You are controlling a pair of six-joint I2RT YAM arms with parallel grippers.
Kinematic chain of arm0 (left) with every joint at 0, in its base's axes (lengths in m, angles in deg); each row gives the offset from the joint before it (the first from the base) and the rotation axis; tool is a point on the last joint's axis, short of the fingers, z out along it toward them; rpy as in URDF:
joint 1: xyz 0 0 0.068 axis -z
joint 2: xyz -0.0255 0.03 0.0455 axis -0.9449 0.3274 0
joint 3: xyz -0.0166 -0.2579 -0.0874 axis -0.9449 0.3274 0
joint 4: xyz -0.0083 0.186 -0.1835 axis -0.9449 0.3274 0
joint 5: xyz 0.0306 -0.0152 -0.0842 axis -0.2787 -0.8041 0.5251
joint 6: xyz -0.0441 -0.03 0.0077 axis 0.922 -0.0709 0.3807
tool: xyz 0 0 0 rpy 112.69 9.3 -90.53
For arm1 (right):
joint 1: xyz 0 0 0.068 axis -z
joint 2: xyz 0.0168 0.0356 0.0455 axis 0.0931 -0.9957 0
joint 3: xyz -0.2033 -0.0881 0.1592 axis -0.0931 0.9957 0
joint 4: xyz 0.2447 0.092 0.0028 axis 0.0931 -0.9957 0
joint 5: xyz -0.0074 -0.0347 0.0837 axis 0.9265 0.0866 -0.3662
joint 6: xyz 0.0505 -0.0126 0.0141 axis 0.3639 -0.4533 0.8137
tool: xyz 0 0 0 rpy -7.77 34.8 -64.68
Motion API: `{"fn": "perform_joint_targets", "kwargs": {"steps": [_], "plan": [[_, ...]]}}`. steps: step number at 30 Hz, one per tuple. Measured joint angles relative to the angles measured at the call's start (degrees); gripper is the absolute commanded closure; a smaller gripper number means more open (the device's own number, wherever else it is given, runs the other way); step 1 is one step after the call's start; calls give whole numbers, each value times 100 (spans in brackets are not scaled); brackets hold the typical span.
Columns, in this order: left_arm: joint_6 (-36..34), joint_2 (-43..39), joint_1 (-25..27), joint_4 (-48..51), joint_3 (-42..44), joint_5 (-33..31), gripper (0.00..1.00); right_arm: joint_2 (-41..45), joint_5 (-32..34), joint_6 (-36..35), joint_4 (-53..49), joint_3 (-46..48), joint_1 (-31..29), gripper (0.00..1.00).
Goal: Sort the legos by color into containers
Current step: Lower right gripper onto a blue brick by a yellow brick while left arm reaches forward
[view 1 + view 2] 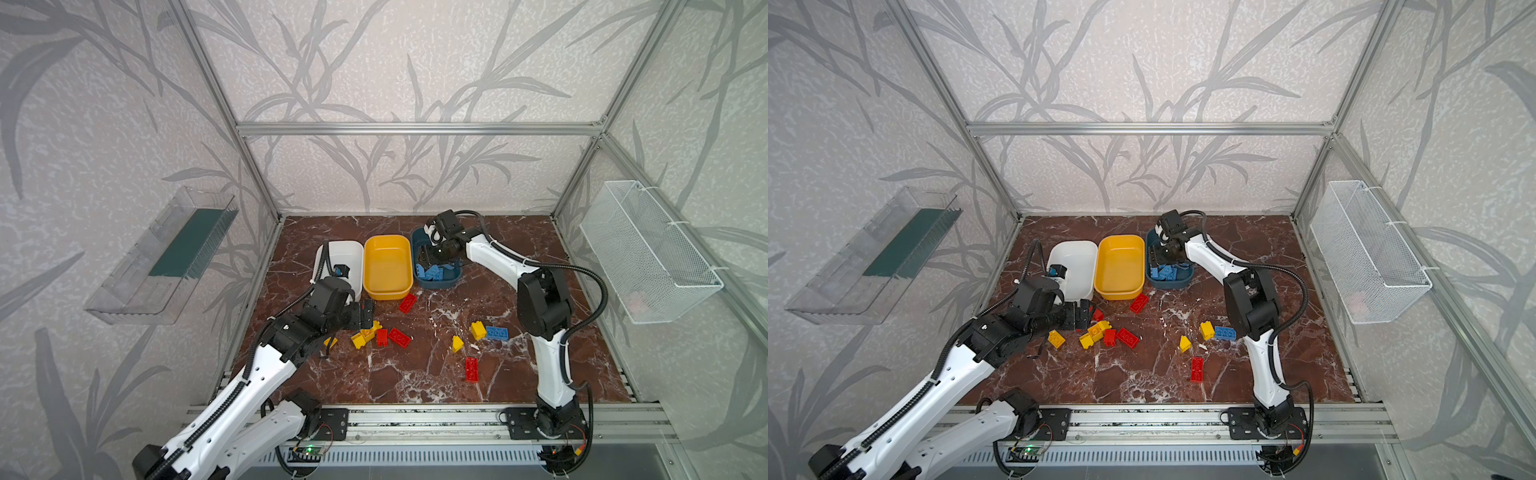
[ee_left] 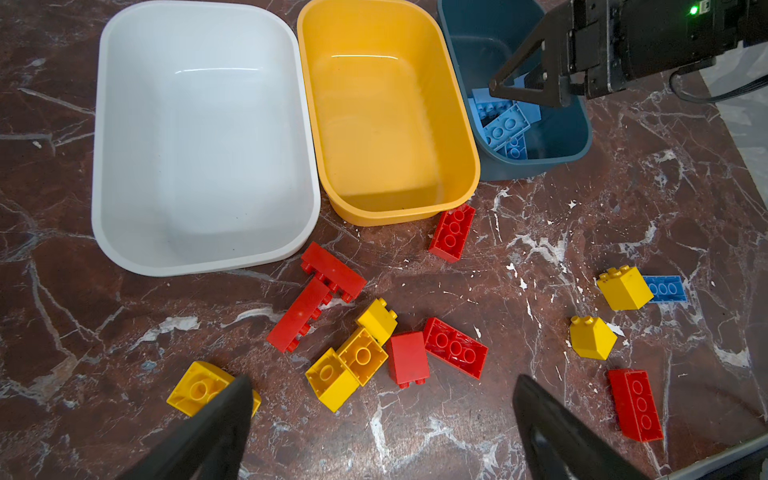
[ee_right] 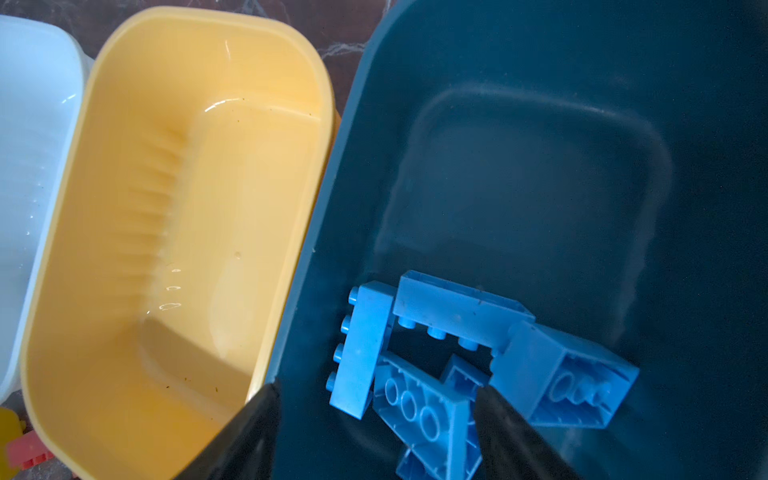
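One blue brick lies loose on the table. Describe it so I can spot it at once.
On the marble table, find the row of three tubs; the dark teal tub is its right end. In front of it and to the right sits a yellow brick. The blue brick lies flat right beside that one, on its right in both top views: the only blue piece outside a tub.

In both top views the left arm (image 1: 266,374) covers the near part of the white tub (image 1: 345,249), and in a top view it hides most of one yellow brick (image 1: 331,343). In the right wrist view the dark teal tub (image 3: 540,62) and a light blue brick (image 3: 419,467) under the pile run off the frame. A red brick (image 3: 25,455) in the corner is only a blur.
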Motion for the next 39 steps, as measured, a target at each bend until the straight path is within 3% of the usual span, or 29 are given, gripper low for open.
{"fn": "perform_joint_targets", "kwargs": {"steps": [7,14,21,30,34,39], "plan": [[-22,48,-11,17,-22,-44,1,837,-7,98,302,1023,0,20],[-85,579,-11,162,-638,13,1,2487,291,345,570,2326,0,20],[-153,1346,153,219,-1513,103,1,4052,1226,903,579,3685,0,15],[-142,2153,411,197,-1987,229,1,5313,2304,1567,129,4916,17,11],[-136,2323,415,212,-1987,286,1,5740,2529,1829,-59,5451,57,13],[-105,2288,417,170,-1845,321,1,6201,2568,2011,-212,6133,280,23]]}}
